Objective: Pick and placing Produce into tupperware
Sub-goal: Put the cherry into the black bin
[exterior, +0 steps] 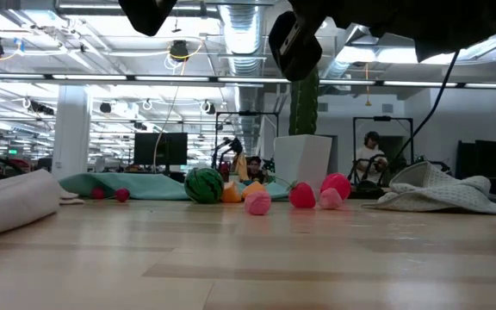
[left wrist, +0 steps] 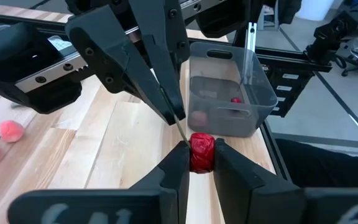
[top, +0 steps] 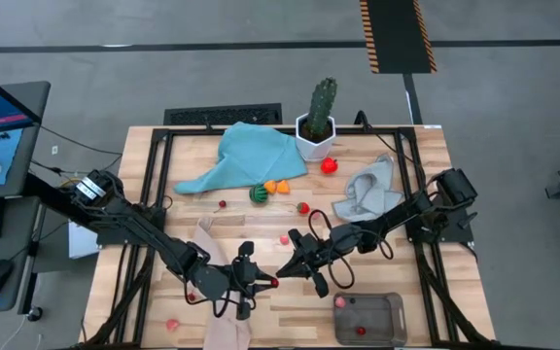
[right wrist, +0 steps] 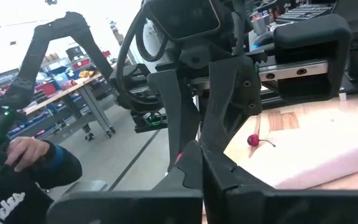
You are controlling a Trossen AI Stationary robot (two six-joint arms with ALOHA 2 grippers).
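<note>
— Arms first: where do they sit?

— Both reach high over the front of the wooden table (top: 163,165), meeting near the middle. The left arm comes in from the left edge, stretched diagonally, and ends in the left gripper (top: 261,282). The right arm comes from the right edge, bent at its elbow, and the right gripper (top: 285,269) points back toward the left one, tip nearly to tip.

— What has the left one got?

— A small red piece of produce (left wrist: 202,152), pinched between its two fingers, which are nearly together around it. It is held off the wood, close to the clear tub.

— And the right gripper?

— Fingers pressed fully together. Its own wrist camera shows them meeting at the other gripper's tip, and the left wrist camera shows a thin stalk rising from the red piece to that tip; whether the stalk is actually clamped, I cannot tell.

— Where is the tupperware (top: 369,318)?

— At the front right of the table, just right of both grippers. Two small pieces already lie in it, one pinkish (top: 339,301) and one red (top: 362,303).

— The rest of the produce?

— Scattered farther back: a green striped ball (top: 258,192) with orange pieces (top: 275,186) beside it, by the teal cloth (top: 243,156); a red one (top: 329,165) near the cactus pot (top: 316,138); a pink one (top: 173,324) at the front left. A grey cloth (top: 367,192) lies to the right.
</note>
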